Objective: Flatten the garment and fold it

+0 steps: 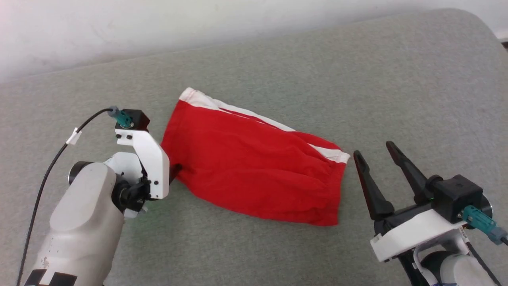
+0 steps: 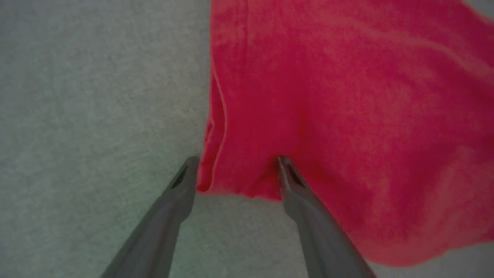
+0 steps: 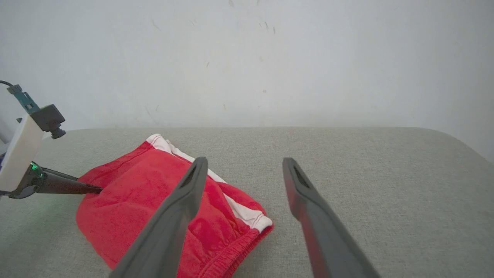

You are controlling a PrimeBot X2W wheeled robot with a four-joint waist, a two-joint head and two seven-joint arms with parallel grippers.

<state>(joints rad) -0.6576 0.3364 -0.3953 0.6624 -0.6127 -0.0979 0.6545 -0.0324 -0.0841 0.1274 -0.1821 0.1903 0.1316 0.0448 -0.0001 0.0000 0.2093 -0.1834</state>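
Observation:
The garment (image 1: 246, 167), red shorts with a white side stripe, lies doubled over in the middle of the grey cloth surface, elastic waistband toward the right. My left gripper (image 1: 176, 169) is at its left edge. In the left wrist view the left gripper (image 2: 237, 160) stands open with a lower corner of the garment (image 2: 347, 96) between its fingers, one finger on bare surface and one over the fabric. My right gripper (image 1: 374, 150) is open just right of the waistband end, apart from it. The right wrist view shows my right gripper (image 3: 244, 161) open and empty, the garment (image 3: 127, 193) and the left gripper (image 3: 98, 189).
The grey padded surface (image 1: 278, 71) extends well beyond the shorts on all sides, with a rounded far right corner. A pale wall (image 3: 247, 58) rises behind its far edge. A black cable (image 1: 47, 171) runs along my left forearm.

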